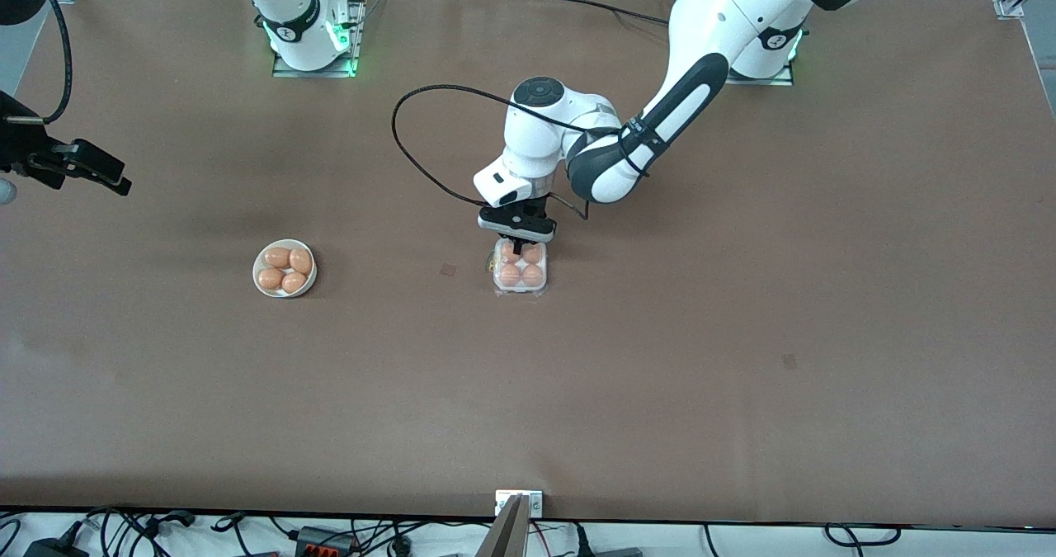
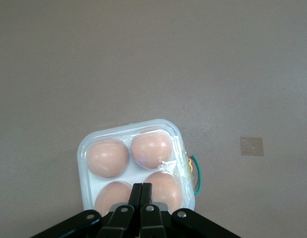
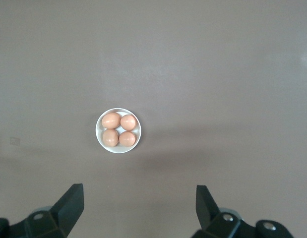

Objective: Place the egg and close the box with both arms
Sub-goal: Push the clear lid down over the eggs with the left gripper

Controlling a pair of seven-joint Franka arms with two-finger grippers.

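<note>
The clear-plastic box (image 1: 520, 287) (image 2: 86, 148) lies mid-table with its transparent lid down over several orange-brown eggs. The task's egg cannot be told from the others; four eggs lie under the lid. My left gripper (image 1: 517, 249) (image 2: 142, 187) is shut with nothing between its fingers. Its tips are right over the part of the lid that is farther from the front camera. My right gripper (image 1: 122, 182) (image 3: 138, 191) waits open and empty, high over the right arm's end of the table.
A round white bowl (image 1: 260, 280) (image 3: 99, 136) with several eggs stands toward the right arm's end of the table. A green wire loop (image 2: 197, 173) sticks out at one side of the box. A small tape patch (image 1: 448, 270) (image 2: 252, 146) lies on the brown table beside the box.
</note>
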